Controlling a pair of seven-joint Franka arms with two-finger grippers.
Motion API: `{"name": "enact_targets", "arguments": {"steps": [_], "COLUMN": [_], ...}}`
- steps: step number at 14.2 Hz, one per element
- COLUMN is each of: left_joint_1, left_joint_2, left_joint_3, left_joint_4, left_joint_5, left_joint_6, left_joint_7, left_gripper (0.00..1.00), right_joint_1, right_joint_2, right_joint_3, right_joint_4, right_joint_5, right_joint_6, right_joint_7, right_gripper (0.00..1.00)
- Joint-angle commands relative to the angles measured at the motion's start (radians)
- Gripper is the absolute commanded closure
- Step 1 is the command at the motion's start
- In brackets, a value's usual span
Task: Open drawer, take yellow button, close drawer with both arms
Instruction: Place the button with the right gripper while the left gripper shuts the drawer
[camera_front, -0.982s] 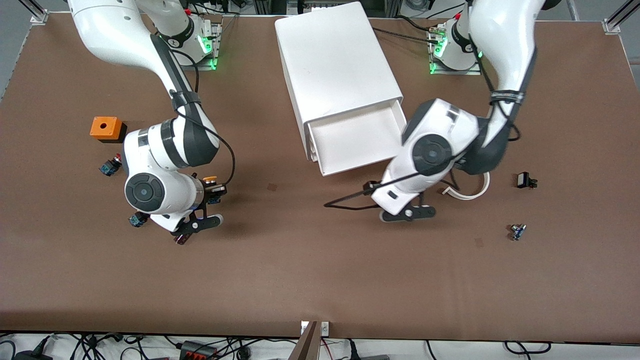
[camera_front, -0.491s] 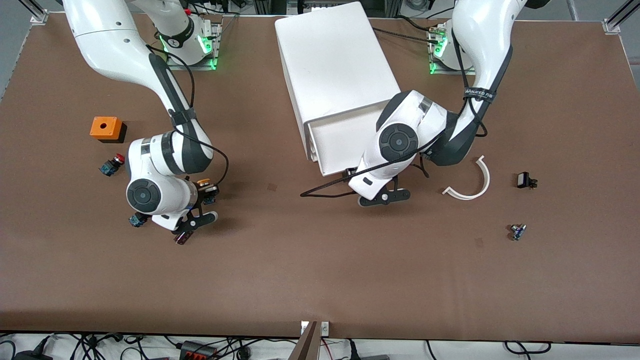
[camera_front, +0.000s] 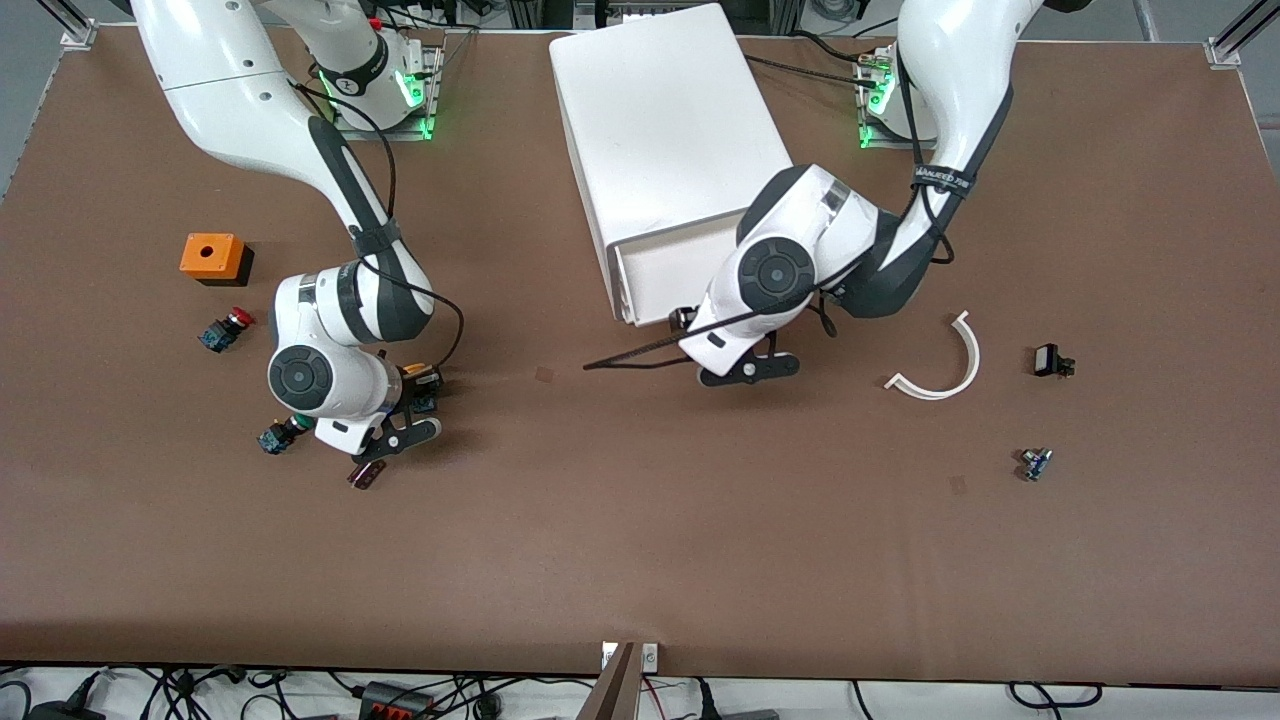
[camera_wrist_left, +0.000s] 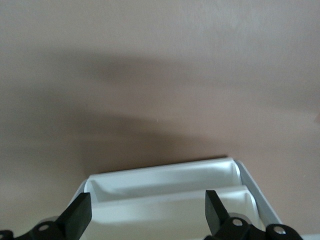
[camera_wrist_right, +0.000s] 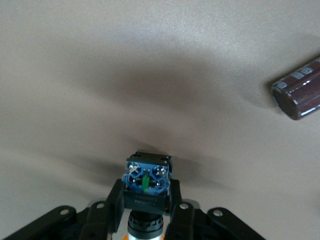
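Observation:
The drawer (camera_front: 650, 272), the top one of the white cabinet (camera_front: 670, 120), stands partly out. My left gripper (camera_front: 690, 322) is at the drawer's front end. In the left wrist view it (camera_wrist_left: 145, 210) is open, a finger at either side above the drawer's front rim (camera_wrist_left: 165, 172), with nothing between them. My right gripper (camera_front: 420, 385) is low over the table toward the right arm's end, shut on the button (camera_front: 412, 373). In the right wrist view this gripper (camera_wrist_right: 145, 200) clamps the dark body of the button (camera_wrist_right: 146, 180), blue base toward the table, orange cap inward.
Around the right arm lie an orange box (camera_front: 212, 257), a red-capped switch (camera_front: 225, 328), a green-capped switch (camera_front: 278, 437) and a dark red cylinder (camera_front: 365, 475). Toward the left arm's end lie a white curved strip (camera_front: 945, 360) and two small parts (camera_front: 1050, 360), (camera_front: 1035, 462).
The left arm has swung from the table beside the drawer to its front end, and the drawer has slid partway in. The right arm has come down toward the table with the button.

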Motion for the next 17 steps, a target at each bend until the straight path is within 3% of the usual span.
{"name": "enact_targets", "arguments": {"steps": [1,10,17], "left_joint_1": [0.007,0.013,0.013], "left_joint_2": [-0.067,-0.095,-0.136], "left_joint_3": [-0.051,-0.103,-0.126], "left_joint_4": [-0.094,-0.168,-0.218], "left_joint_5": [-0.015,-0.013,-0.015], "left_joint_6": [-0.002,-0.005,-0.006], "left_joint_7": [-0.036,-0.069,-0.079], "left_gripper": [0.0,0.0,0.0], "right_joint_1": [-0.021,-0.023,-0.029], "right_joint_2": [-0.053,-0.25,-0.356], "right_joint_3": [0.017,-0.061,-0.141], "right_joint_4": [0.016,0.227,0.273], "right_joint_5": [-0.003,-0.008,-0.012], "right_joint_6": [-0.035,-0.398,-0.497], "right_joint_7": [0.037,0.072,0.063], "right_gripper": [0.0,0.0,0.0]}}
